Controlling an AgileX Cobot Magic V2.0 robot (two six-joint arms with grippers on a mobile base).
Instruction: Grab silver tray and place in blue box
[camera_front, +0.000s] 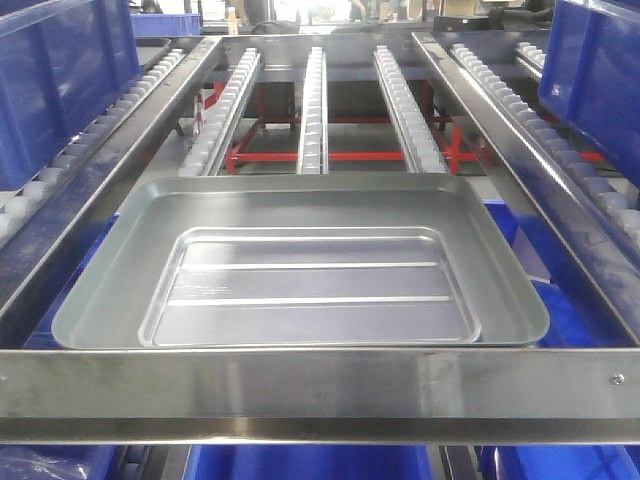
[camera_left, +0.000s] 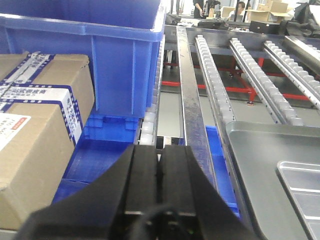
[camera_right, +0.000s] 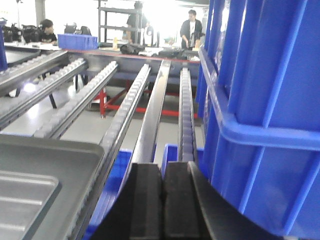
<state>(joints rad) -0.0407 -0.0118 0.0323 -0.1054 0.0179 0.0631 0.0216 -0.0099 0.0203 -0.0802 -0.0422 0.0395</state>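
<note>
Lying crosswise, the tray (camera_front: 300, 290) sits right of the clenched left hand (camera_left: 160, 151), left of the clenched right hand (camera_right: 162, 169).

A workshop hall is being flooded by hard white light (camera_right: 152, 7) from its far end, where detail is being washed out by glare. Long grey roller conveyor rails (camera_front: 312, 110) are being carried toward that brightness above a red-painted steel frame (camera_front: 350, 155), with pale grey floor (camera_right: 82, 125) being shown between them. The near edge is being spanned by a flat brushed-steel crossbar with screws (camera_front: 320, 385). On the left, brown cardboard cartons with blue-and-white printed labels (camera_left: 40, 125) are being kept beside the line. At the rear, a dark metal shelving unit (camera_right: 107, 22) is being flanked by a standing worker in dark clothes (camera_right: 190, 27) and a second dark-clad figure (camera_right: 46, 29).
</note>
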